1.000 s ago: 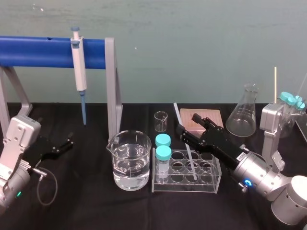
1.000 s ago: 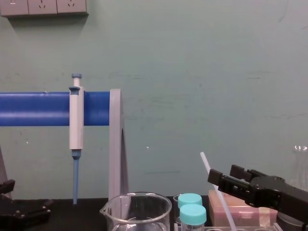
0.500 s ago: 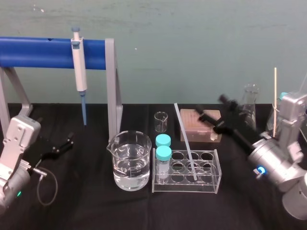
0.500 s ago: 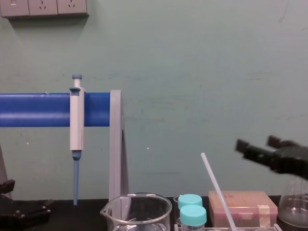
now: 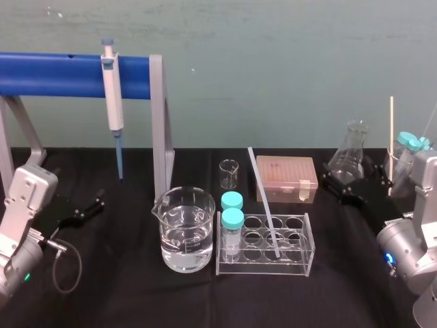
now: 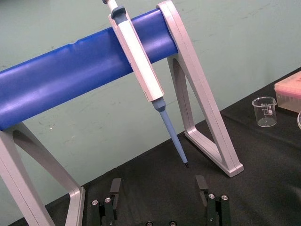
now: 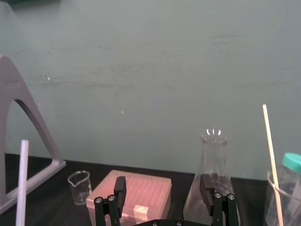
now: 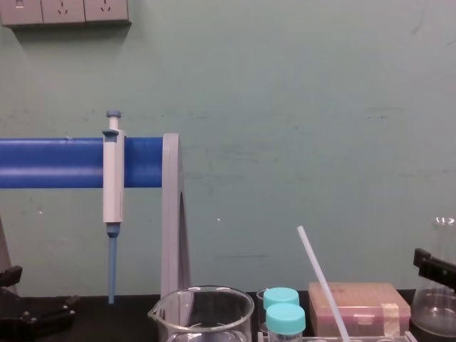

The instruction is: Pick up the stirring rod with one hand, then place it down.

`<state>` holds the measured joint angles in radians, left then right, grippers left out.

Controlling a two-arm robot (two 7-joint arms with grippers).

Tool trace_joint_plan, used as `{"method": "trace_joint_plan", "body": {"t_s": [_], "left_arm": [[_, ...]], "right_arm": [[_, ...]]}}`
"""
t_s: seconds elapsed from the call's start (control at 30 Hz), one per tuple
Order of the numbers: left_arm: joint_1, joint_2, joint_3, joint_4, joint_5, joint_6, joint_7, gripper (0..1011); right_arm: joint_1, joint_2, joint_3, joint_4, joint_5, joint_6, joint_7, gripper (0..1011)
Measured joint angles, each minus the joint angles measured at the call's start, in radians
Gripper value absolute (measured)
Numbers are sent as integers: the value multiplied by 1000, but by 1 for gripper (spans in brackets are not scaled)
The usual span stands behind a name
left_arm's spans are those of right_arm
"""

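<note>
Right gripper (image 5: pixel 351 183): fingers spread wide, nothing between them. On the right wrist view (image 7: pixel 163 186) I saw both black fingers (image 7: pixel 119 186) apart, with open space in the gap. It sat at the right of the table, just in front of the conical flask (image 5: pixel 348 158) and to the right of the pink tip box (image 5: pixel 285 179). The stirring rod (image 5: pixel 263 203) was not in either gripper. It stood in the clear tube rack (image 5: pixel 300 265) at table centre, lower end down in one of the wells and upper end tilted back and toward my left. On the chest view I read the same slant (image 8: pixel 322 283). The rod was well apart from the right gripper, with the tip box between them. Two teal-capped tubes (image 5: pixel 232 217) occupied the left end of the rack. A large beaker of clear liquid (image 5: pixel 183 229) stood just left of the rack, and a small empty beaker (image 5: pixel 229 173) stood behind it. Left gripper (image 5: pixel 85 207): parked low at the table's left, fingers also spread (image 6: pixel 158 186) and empty. It pointed toward the blue-barred stand (image 5: pixel 54 74), from which the pipette (image 5: pixel 113 102) hung tip down.
</note>
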<state>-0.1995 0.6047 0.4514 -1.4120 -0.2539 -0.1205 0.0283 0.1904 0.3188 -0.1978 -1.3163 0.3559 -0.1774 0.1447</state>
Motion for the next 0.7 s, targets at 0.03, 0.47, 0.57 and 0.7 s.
{"method": "trace_joint_plan", "body": {"t_s": [0.03, 0.47, 0.57, 0.7], "left_arm": [[0, 0, 0, 0, 0, 0, 0, 1000], [0, 0, 0, 0, 0, 0, 0, 1000], [0, 0, 0, 0, 0, 0, 0, 1000], [0, 0, 0, 0, 0, 0, 0, 1000]], "right_arm": [[2, -3, 2, 7, -4, 5, 0, 1003], [2, -4, 2, 7, -6, 7, -2, 1003], [2, -4, 2, 6, -5, 6, -2, 1003], [2, -3, 2, 5, -5, 6, -2, 1003]]}}
